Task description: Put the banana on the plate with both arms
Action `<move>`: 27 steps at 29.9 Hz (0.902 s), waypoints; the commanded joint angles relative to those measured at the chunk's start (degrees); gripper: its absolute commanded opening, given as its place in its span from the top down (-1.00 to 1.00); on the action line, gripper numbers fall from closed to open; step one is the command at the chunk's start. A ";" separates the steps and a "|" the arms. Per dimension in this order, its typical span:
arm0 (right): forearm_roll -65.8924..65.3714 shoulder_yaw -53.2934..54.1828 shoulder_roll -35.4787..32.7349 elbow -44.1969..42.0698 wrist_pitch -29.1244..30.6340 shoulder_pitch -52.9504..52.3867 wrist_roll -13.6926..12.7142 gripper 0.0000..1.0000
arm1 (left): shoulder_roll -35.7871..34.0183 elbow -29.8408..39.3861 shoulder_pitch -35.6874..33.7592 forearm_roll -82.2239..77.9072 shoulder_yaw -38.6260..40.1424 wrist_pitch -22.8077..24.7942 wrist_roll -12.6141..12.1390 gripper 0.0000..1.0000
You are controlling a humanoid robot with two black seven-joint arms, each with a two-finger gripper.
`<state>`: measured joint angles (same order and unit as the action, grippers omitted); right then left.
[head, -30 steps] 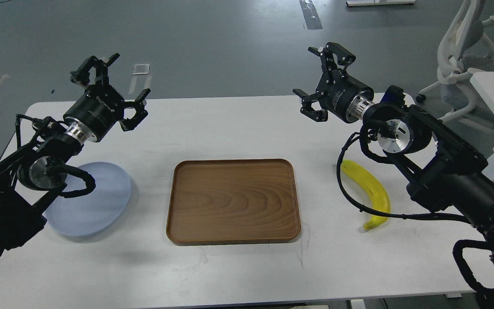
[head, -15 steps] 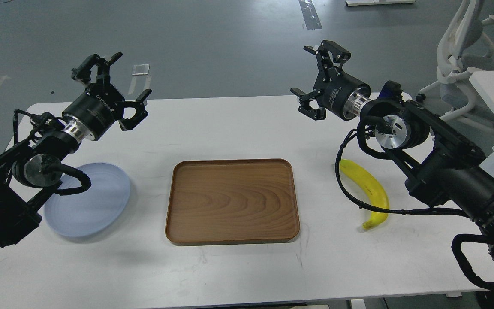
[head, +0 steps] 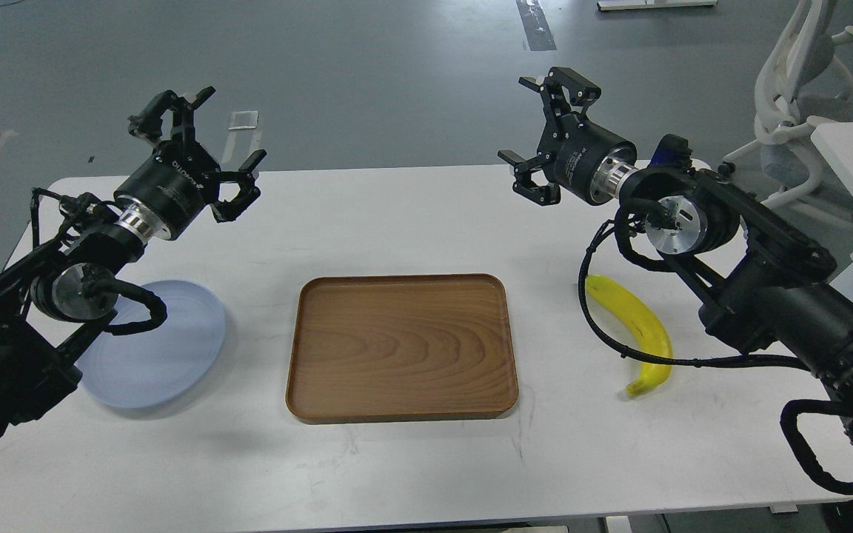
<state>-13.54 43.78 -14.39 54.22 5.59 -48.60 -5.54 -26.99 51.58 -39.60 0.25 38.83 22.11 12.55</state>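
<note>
- The left gripper [head: 201, 148] hangs above the table's far left with its fingers spread apart, holding nothing.
- The plate [head: 175, 348] sits bare at the left; the arm covers its far-left edge.
- A wooden tray [head: 400, 346] lies in the middle, nothing in it.
- The right gripper [head: 545, 133] is raised, fingers apart, also holding nothing.
- The banana [head: 637, 333] lies on the table at the right, well apart from the plate, with a cable crossing it.
- Nothing looks done yet: pickup, carry and placing all remain.
</note>
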 commanded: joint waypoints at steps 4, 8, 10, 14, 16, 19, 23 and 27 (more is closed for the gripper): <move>0.00 -0.01 -0.02 0.00 0.03 -0.09 -0.08 -1.00 | 0.00 3.09 0.67 0.72 0.45 -1.37 0.45 -0.95; 0.00 -0.01 0.33 -0.08 -0.05 -0.27 -0.17 -1.00 | -0.08 3.18 0.05 -0.08 0.37 -1.46 -0.16 -0.95; 0.00 -0.10 0.42 -0.34 -0.23 -0.62 -0.35 -1.00 | 0.00 3.35 0.23 -0.08 0.28 -1.72 0.10 -0.95; 0.00 -0.10 0.50 -1.14 0.21 -0.97 -0.35 -1.00 | -1.57 6.16 0.84 -0.16 0.10 -0.93 0.28 -0.95; 0.00 -0.10 0.50 -1.14 0.21 -0.97 -0.35 -1.00 | -2.01 6.17 0.84 -0.34 -0.07 -0.93 0.36 -0.95; 0.00 -0.10 0.50 -1.14 0.21 -0.97 -0.35 -1.00 | -2.28 6.17 0.67 -1.74 -0.25 -1.63 0.28 -0.95; 0.00 -0.10 0.50 -1.14 0.21 -0.88 -0.35 -1.00 | -2.11 6.17 0.67 -7.25 -0.08 -5.30 1.41 -0.95; 0.00 -0.10 0.59 -0.96 0.21 -0.88 -0.26 -1.00 | -2.11 6.17 -0.03 -18.85 -0.07 -11.99 6.59 -0.95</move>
<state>-13.54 43.68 -13.86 53.09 5.80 -49.57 -5.89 -29.10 57.75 -39.15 -10.92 38.71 14.31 15.91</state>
